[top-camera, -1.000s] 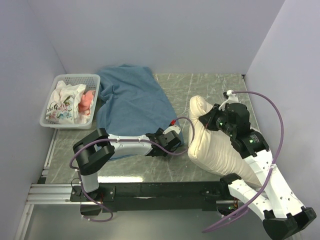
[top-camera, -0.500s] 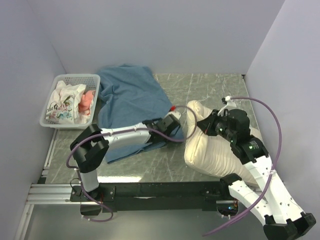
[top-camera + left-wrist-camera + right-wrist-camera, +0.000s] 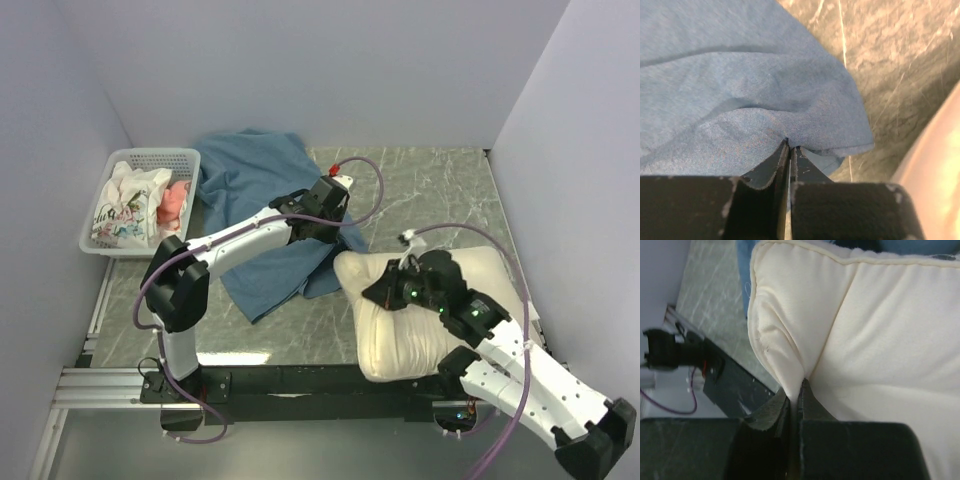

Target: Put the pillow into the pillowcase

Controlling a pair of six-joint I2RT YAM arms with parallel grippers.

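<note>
Setting: grey-green marbled table (image 3: 430, 185), pale lilac walls (image 3: 300, 60) on three sides.

1. My left pincer (image 3: 789, 150). Jaws pressed together on a raised fold of the pillowcase (image 3: 715, 90). Only its own wrist view shows the pinch and the cloth puckering towards the tips. From above the pincer (image 3: 325, 215) points down into the cloth and its tips are hidden.

2. My right pincer (image 3: 799, 390). Jaws closed on a tuck of the pillow (image 3: 880, 315), just inside a piped corner; creases run to the tips. From above, the closed fingertips show on the pillow near its left corner.

3. Pillowcase (image 3: 255, 190). Blue, wrinkled, spread from upper centre down to centre left in the overhead view. Its near corner shows as a flap in the left wrist view.

4. Pillow (image 3: 390, 340). Cream, plump, lower right of centre overhead, beside the pillowcase's right edge; contact cannot be told. It also appears as a pale blur (image 3: 935, 165) at the right edge of the left wrist view. The face in view is plain.

5. Basket (image 3: 150, 158). White, perforated, at the left wall, the pillowcase lapping against its right side. It holds patterned cloths (image 3: 130, 210). Overhead view only.

6. Black rail (image 3: 300, 380) along the near table edge. It also shows in the lower left of the right wrist view (image 3: 725, 385).
</note>
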